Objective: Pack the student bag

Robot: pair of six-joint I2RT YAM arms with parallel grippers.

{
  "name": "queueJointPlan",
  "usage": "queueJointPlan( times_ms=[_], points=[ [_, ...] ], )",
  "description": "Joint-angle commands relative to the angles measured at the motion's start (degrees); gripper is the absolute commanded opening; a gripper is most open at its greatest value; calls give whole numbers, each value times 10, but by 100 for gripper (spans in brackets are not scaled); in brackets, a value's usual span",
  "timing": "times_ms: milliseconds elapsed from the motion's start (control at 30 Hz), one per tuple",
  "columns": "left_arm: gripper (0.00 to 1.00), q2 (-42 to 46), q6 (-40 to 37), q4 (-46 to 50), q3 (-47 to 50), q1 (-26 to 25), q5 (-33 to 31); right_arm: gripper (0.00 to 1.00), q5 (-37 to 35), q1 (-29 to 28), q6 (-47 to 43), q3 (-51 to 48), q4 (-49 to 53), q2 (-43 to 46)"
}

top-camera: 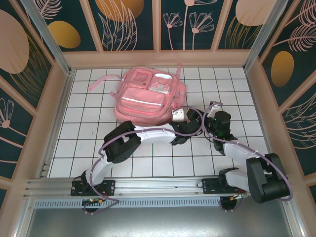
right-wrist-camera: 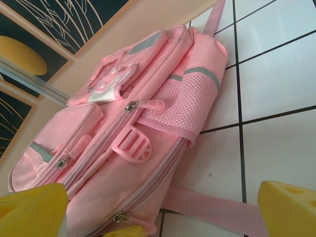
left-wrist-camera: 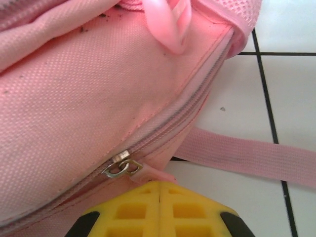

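- One student bag lies flat, front side up, on the white tiled desk, near the middle of its far edge.
- Its zips in view are closed, so the contents are hidden.
- Its long axis runs roughly from near to far. The wide front pocket is toward the near edge and the smaller pockets are toward the far edge.
- It is light-pink fabric with pale reflective strips, a mesh side pocket and a plastic buckle. A thin strap trails over the tiles.
- The left gripper is at the bag's near right corner, jaws shut at the pink zip pull but not gripping it.
- The right gripper faces the bag's right side, jaws released wide and holding nothing.
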State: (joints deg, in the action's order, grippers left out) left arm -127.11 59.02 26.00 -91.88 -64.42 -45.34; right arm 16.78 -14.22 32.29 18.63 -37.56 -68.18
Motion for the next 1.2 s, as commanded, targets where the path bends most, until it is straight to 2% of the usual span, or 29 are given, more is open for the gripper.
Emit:
queueJointPlan(
  times_ms=[0, 133, 400, 600, 667, 767, 800, 900, 1000, 1167],
  points=[
    [0, 26, -2, -3, 45, 18, -10, 99, 22, 10, 20, 1, -38, -7],
    [0, 77, -5, -38, 96, 18, -1, 99, 51, 39, 48, 0, -51, -30],
    [0, 176, -12, -94, 195, 18, 16, 92, 97, 39, 62, 19, -67, -72],
    [0, 195, -20, -121, 226, 18, 40, 88, 109, 13, 74, 42, -69, -121],
    [0, 195, -47, -155, 233, 18, 66, 88, 109, 6, 76, 51, -69, -139],
    [0, 184, -44, -175, 229, 18, 96, 90, 105, 13, 83, 68, -63, -159],
    [7, 180, -41, -181, 225, 18, 105, 91, 109, 22, 88, 71, -66, -168],
    [11, 160, -31, -189, 208, 18, 128, 92, 131, 42, 111, 73, -90, -189],
    [23, 132, -15, -169, 174, 18, 132, 92, 139, 49, 119, 64, -110, -193],
    [33, 73, 9, -88, 94, 18, 84, 92, 137, 57, 118, 53, -110, -175]
  ],
)
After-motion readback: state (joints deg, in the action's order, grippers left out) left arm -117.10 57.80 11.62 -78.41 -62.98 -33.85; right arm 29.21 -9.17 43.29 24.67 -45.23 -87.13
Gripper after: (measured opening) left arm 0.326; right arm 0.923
